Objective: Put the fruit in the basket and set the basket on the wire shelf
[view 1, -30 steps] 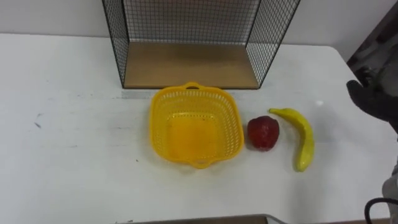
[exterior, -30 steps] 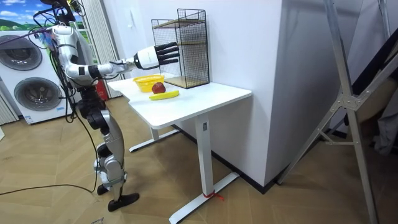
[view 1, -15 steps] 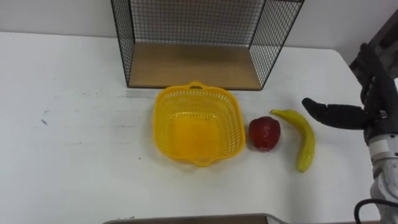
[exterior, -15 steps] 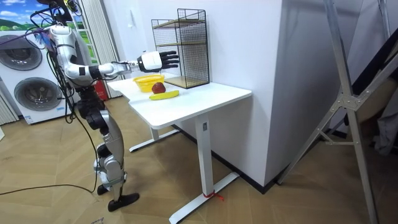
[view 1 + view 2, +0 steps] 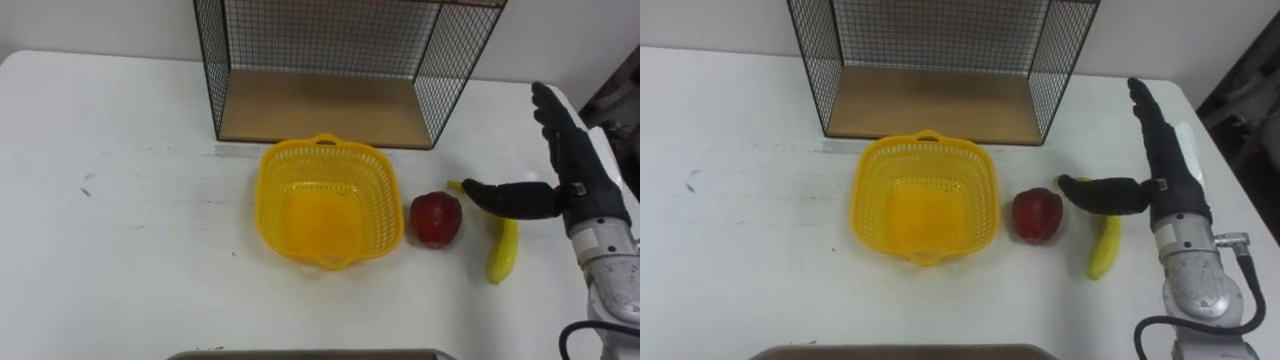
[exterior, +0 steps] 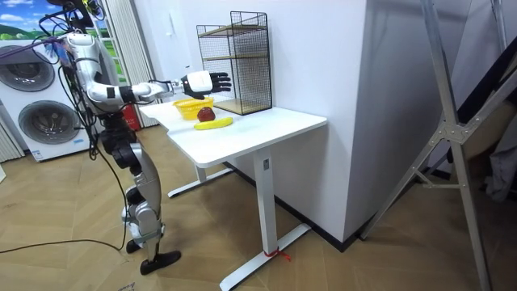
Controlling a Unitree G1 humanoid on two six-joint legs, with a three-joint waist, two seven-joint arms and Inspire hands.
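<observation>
A yellow perforated plastic basket sits empty on the white table, just in front of the black wire shelf with a wooden floor. A red apple lies just right of the basket, and a yellow banana just right of the apple. The right hand hovers over the banana with fingers straight and close together. Its thumb crosses the banana's far end, and contact cannot be told. In the room view the robot stands at the table's end, right arm stretched out.
</observation>
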